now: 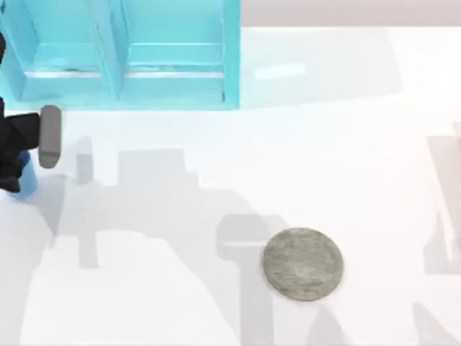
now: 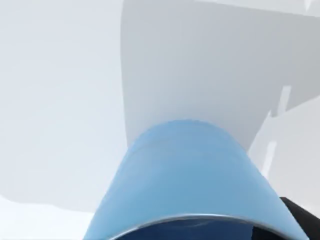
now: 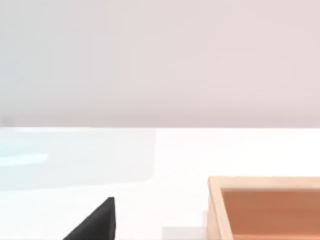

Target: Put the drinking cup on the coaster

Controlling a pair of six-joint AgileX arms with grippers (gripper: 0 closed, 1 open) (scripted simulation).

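Left gripper (image 1: 21, 162) sitting at the far-left table edge, just near of the large turquoise shelf unit (image 1: 122, 50), clamped on the small plain light-blue tapered cup (image 2: 190, 175). Cup partly hidden under the black gripper body in the top view. Flat round mottled-grey stone coaster (image 1: 302, 264) lying bare, well apart, right of centre and nearer. Orange-brown open box (image 3: 265, 207) showing in the right wrist view.

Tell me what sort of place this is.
Likely a rendered tabletop test scene, not a real room: a plain white table with a grey coaster, a turquoise shelf unit at the back, and the left gripper at a light-blue cup.
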